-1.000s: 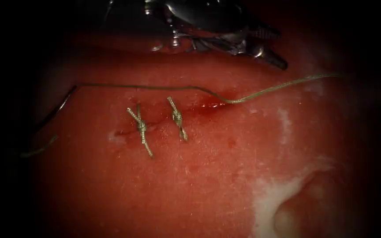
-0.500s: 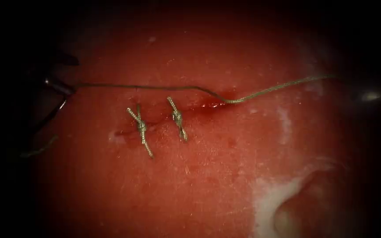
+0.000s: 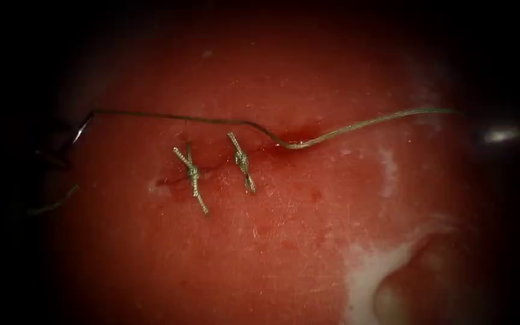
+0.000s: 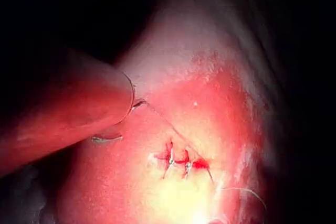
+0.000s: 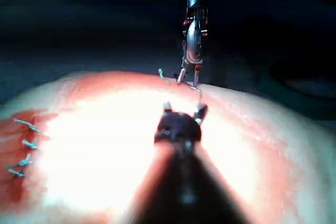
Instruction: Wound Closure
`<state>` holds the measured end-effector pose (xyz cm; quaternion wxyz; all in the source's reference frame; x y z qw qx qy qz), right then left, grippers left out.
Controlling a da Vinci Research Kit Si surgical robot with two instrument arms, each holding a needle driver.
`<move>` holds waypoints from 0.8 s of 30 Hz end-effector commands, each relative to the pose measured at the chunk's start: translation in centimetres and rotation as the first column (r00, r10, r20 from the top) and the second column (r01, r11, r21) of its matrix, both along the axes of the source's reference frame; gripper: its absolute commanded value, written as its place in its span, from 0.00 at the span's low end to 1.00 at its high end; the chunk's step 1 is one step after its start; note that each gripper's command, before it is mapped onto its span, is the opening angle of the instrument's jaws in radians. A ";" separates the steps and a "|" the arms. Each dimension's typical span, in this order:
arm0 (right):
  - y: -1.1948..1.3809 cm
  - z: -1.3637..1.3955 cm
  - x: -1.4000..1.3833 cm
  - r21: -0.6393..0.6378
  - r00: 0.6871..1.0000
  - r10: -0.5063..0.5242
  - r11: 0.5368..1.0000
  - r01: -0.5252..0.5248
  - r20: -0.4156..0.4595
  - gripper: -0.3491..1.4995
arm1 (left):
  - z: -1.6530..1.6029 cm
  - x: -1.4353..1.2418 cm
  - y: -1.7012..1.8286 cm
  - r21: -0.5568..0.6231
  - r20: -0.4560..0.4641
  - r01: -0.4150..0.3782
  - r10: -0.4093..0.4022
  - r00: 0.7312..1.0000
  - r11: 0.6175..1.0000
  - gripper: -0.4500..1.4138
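Our right pincer [image 5: 184, 109] gapes empty. Just beyond it is the left pincer [image 5: 187, 80], and we cannot tell its grip. Beside it lies the thin, dark curved needle [image 3: 77, 133]. Greenish thread [image 3: 356, 124] crosses glistening tissue [image 3: 284, 241] above two knotted stitches [image 3: 192, 174].

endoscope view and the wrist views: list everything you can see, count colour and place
tissue: one, red, under everything
pale patch: one, whitish, on the tissue to the right of the cut
cut: one, dark red, slanting across the middle
knotted stitches: two, greenish, across the cut
red fluid: one small pool, bright red, at the cut's right end
thread: one long strand, greenish, from the needle past the cut's right end and off to the right
needle: one, dark, curved, left of the cut, apparently not in the tissue
cut thread end: one, greenish, far left
left tool: one, silver, tips at the tissue by a greenish strand; grip unclear
right tool: one, dark, jaws open, holding nothing
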<state>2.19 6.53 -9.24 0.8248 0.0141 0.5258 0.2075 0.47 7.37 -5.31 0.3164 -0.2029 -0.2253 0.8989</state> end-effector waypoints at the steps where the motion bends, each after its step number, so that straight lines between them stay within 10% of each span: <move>1: -0.01 0.02 0.07 -0.001 1.000 0.000 1.000 0.000 -0.003 0.95 | 0.07 -0.06 -0.03 0.009 -0.007 0.017 -0.017 1.000 1.000 0.58; 4: -0.01 0.03 0.07 -0.001 1.000 0.000 1.000 0.000 -0.003 0.95 | 0.03 -0.07 -0.02 0.083 0.002 0.051 -0.051 0.999 0.995 0.32; 5: -0.01 0.03 0.07 -0.001 1.000 0.000 1.000 0.000 -0.003 0.95 | -0.03 -0.09 -0.01 0.092 0.025 0.066 -0.068 0.997 0.994 0.05; 13: -0.02 0.02 0.10 -0.002 1.000 0.001 1.000 -0.001 -0.003 0.95 | -0.48 -0.48 0.30 0.138 0.071 0.126 -0.137 0.988 0.982 0.05; 24: 0.03 -0.11 0.04 0.008 1.000 0.001 1.000 -0.001 -0.011 0.94 | -0.99 -1.98 0.55 0.153 0.094 0.231 -0.247 0.965 0.961 0.05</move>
